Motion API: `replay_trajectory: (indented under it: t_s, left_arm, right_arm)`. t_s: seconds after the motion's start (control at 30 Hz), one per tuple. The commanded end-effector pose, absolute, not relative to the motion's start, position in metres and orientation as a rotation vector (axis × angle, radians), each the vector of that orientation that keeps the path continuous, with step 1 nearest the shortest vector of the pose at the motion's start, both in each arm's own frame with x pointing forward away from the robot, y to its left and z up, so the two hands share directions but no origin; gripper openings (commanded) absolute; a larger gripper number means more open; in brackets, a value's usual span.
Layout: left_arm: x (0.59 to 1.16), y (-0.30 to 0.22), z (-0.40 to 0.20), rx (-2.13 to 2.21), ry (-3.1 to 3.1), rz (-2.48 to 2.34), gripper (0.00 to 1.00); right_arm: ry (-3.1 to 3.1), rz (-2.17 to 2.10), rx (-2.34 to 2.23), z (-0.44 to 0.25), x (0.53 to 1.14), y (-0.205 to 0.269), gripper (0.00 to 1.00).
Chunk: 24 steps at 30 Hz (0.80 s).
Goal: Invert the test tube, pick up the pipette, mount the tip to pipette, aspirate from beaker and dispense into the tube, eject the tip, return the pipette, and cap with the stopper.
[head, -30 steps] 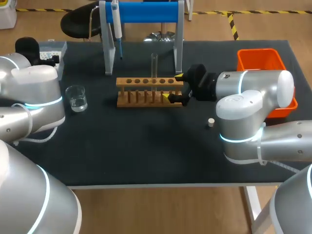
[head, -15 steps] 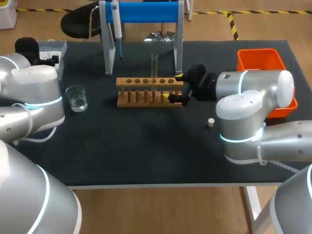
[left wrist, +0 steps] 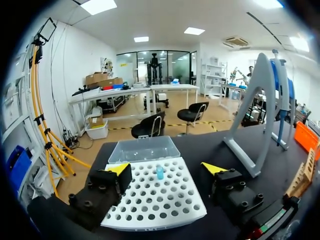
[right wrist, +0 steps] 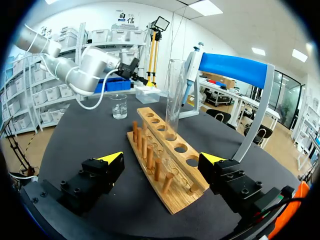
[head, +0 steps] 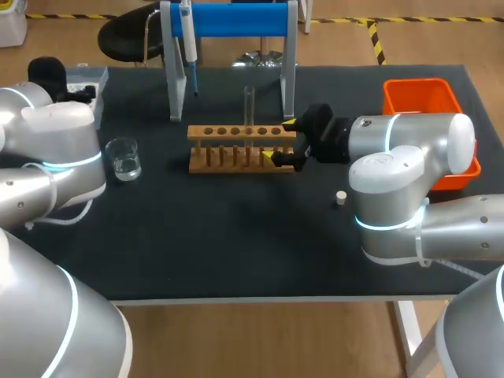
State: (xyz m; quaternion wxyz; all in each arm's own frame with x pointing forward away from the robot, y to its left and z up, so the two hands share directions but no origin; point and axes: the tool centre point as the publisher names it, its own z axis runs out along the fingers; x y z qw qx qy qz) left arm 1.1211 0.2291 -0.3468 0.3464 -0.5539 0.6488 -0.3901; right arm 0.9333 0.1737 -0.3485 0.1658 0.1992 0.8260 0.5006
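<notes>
Test tube [head: 249,104] stands upright in a hole of the wooden rack [head: 228,150], just above the middle of the head view. Right gripper [head: 279,139] sits at the rack's right end, its yellow-tipped fingers spread wide and grasping nothing. In the right wrist view the rack [right wrist: 175,155] runs out ahead from between the released fingers [right wrist: 111,156], and the tube [right wrist: 174,100] rises from one of the holes further along. Pipette [head: 189,43] hangs on the blue stand [head: 236,20] at the upper middle of the frame, behind the rack. Beaker [head: 124,157], holding a little clear liquid, stands at the left of the frame, well apart from the rack. Stopper [head: 341,198] lies on the black table [head: 236,236] right of centre, near the right arm. An orange bin [head: 421,98] sits at the upper right. Left gripper [left wrist: 165,170] is at the upper left of the table, also released. In the left wrist view the white tip box [left wrist: 155,200] lies under and ahead of its open fingers, with one blue tip [left wrist: 160,172] standing in it.
</notes>
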Motion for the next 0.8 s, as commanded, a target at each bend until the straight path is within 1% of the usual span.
replay_trajectory:
  t_s: [0.03, 0.2, 0.5, 0.57, 0.67, 0.8]
  left_arm:
    - [1.127, 0.229, -0.348, -1.439, 1.693, -1.006, 0.72]
    - [1.131, 0.229, -0.348, -1.437, 1.701, -1.007, 0.74]
    - [1.139, 0.232, -0.352, -1.438, 1.712, -1.008, 0.7]
    - [1.141, 0.232, -0.352, -1.438, 1.714, -1.008, 0.69]
    - [1.142, 0.233, -0.354, -1.439, 1.714, -1.007, 0.63]
    - [1.143, 0.234, -0.355, -1.439, 1.712, -1.008, 0.6]
  right_arm:
    - [2.352, 1.424, 0.568, -0.349, 0.933, 0.174, 1.0]
    - [2.352, 1.424, 0.568, -0.349, 0.933, 0.174, 1.0]
    - [2.352, 1.424, 0.568, -0.349, 0.933, 0.174, 1.0]
    - [2.352, 1.424, 0.568, -0.349, 0.933, 0.174, 1.0]
    - [2.352, 1.424, 0.568, -0.349, 0.933, 0.174, 1.0]
    - [2.352, 1.424, 0.568, -0.349, 0.933, 0.174, 1.0]
